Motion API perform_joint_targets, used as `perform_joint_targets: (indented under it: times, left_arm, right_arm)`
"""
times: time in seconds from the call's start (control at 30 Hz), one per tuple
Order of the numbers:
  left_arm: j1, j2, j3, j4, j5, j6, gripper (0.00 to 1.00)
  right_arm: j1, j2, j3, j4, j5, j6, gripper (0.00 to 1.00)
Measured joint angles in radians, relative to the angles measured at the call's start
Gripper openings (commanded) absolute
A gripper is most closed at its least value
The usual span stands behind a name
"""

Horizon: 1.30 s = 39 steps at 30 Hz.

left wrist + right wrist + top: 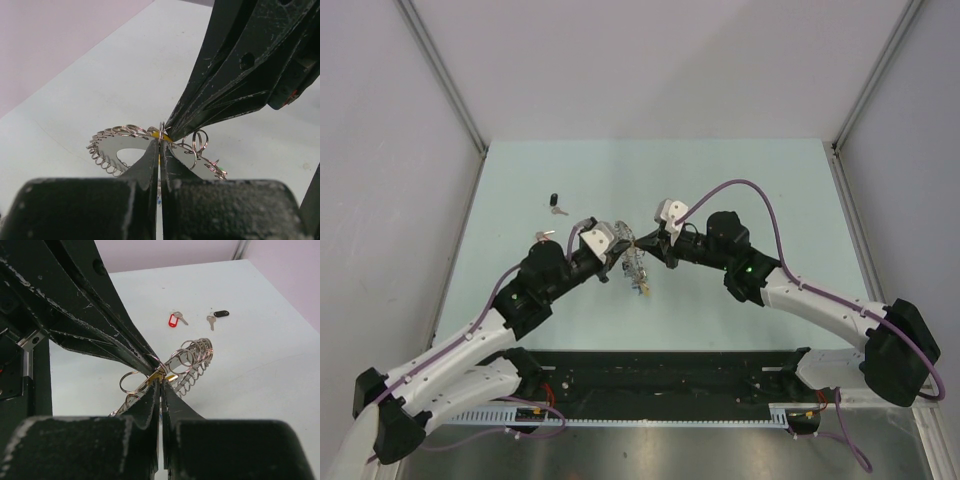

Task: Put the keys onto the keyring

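Keyring [120, 131]: pinched in clenched left hand [160, 142]; also nipped by clenched right hand [161, 384]. Risk: hands crowd one spot, so a twist could drop the keyring to the worktop [260, 370] (red key [173, 320], black key [220, 313] lie there).

right pincer [161, 386] pinching keyring [194, 359], red key [173, 320], black key [220, 314] beyond
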Motion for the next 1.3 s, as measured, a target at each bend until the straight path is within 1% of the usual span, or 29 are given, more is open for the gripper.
perform_joint_targets:
  times: [0.1,0.17,0.2,0.3,0.47,0.53,0.67,0.7,0.77,0.83,0.87,1.0,1.2,1.3]
  left_arm:
    - [0.003,-0.016,-0.023,0.026,-0.003,-0.025,0.01]
    - [0.005,-0.020,-0.032,0.040,-0.002,-0.038,0.09]
    - [0.006,-0.020,-0.033,0.043,-0.002,-0.043,0.18]
    - [0.017,-0.020,-0.033,0.071,-0.001,-0.051,0.25]
    - [0.045,-0.022,-0.017,0.095,0.027,-0.038,0.29]
    - [0.056,-0.021,-0.005,0.090,0.050,-0.026,0.30]
    - [0.087,-0.015,0.031,0.051,0.117,0.018,0.39]
    - [0.098,-0.012,0.040,0.039,0.142,0.031,0.43]
    - [0.122,-0.003,0.058,0.013,0.206,0.057,0.45]
    - [0.150,0.008,0.074,-0.014,0.276,0.084,0.50]
    - [0.167,0.015,0.081,-0.029,0.326,0.103,0.51]
    - [0.193,0.041,0.093,-0.092,0.451,0.181,0.53]
    - [0.208,0.086,0.093,-0.162,0.607,0.274,0.51]
    - [0.211,0.114,0.093,-0.181,0.660,0.299,0.51]
  right_arm:
    - [0.000,0.000,0.000,0.001,-0.013,-0.010,0.00]
    - [0.001,0.000,0.000,0.000,-0.014,-0.020,0.00]
    - [0.001,0.000,0.000,-0.001,-0.013,-0.026,0.00]
    - [0.003,-0.005,0.000,-0.032,-0.009,-0.050,0.00]
    - [0.004,-0.016,-0.008,-0.119,0.003,-0.096,0.00]
    - [0.004,-0.024,-0.011,-0.148,0.010,-0.114,0.00]
    - [0.004,-0.040,-0.011,-0.180,0.018,-0.146,0.00]
    - [0.004,-0.043,-0.011,-0.188,0.018,-0.154,0.00]
    - [0.003,-0.049,-0.011,-0.201,0.017,-0.170,0.00]
    - [0.004,-0.052,-0.011,-0.211,0.016,-0.185,0.00]
    - [0.003,-0.053,-0.011,-0.216,0.016,-0.193,0.00]
    - [0.003,-0.064,-0.011,-0.238,0.005,-0.218,0.00]
    - [0.002,-0.079,-0.011,-0.264,-0.029,-0.251,0.00]
    - [0.002,-0.083,-0.011,-0.273,-0.047,-0.265,0.00]
